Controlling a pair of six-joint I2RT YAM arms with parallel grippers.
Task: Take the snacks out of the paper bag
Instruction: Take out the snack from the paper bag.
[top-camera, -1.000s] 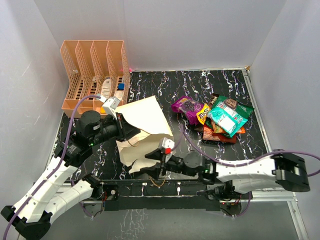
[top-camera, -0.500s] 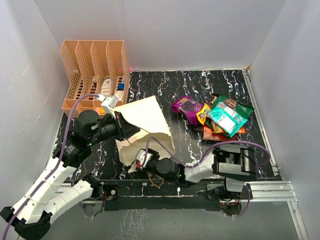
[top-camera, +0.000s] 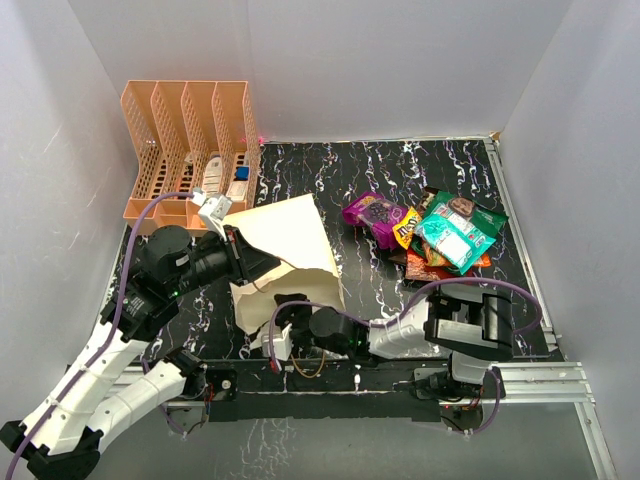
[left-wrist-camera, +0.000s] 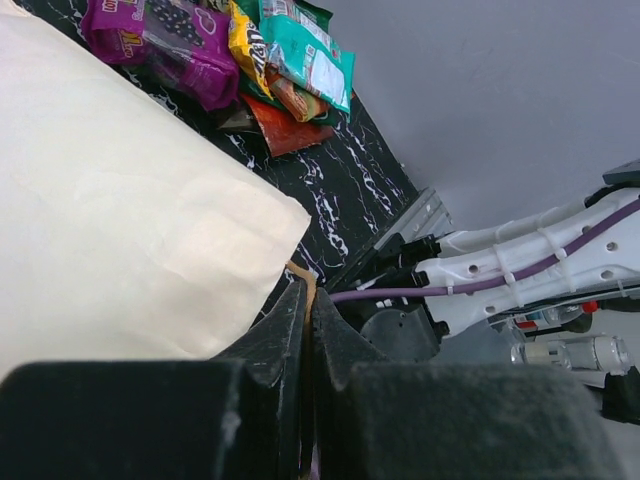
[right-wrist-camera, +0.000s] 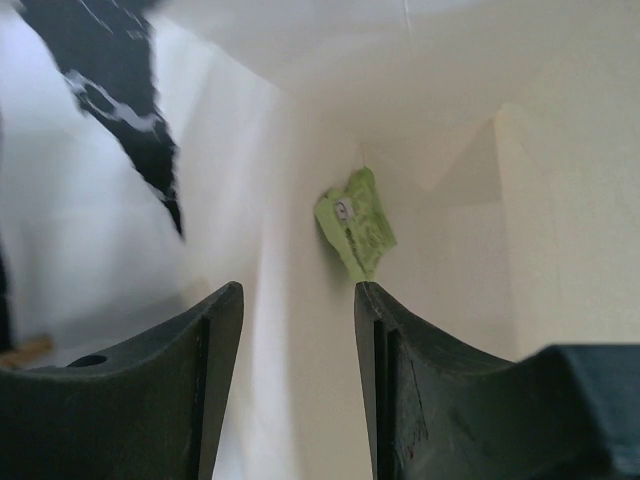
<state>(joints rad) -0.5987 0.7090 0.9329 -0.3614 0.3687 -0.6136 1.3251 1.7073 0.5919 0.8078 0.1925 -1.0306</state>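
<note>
The paper bag (top-camera: 290, 235) lies on its side at centre-left of the black table, its mouth toward the near edge. My left gripper (top-camera: 243, 257) is at the upper edge of the bag's mouth; in the left wrist view it (left-wrist-camera: 307, 300) is shut on a brown cord handle (left-wrist-camera: 303, 277) beside the cream bag (left-wrist-camera: 120, 200). My right gripper (top-camera: 292, 318) is at the bag's mouth. In the right wrist view it (right-wrist-camera: 298, 290) is open inside the bag, with a small green packet (right-wrist-camera: 355, 222) just beyond the fingertips. A pile of snacks (top-camera: 432, 235) lies at the right.
An orange slotted rack (top-camera: 190, 140) with small white and blue items stands at the back left. The right arm (top-camera: 440, 325) stretches across the near edge. White walls enclose the table on three sides.
The right arm has folded left and its gripper has gone into the bag's mouth. The left gripper has kept its hold, shifting slightly up and left.
</note>
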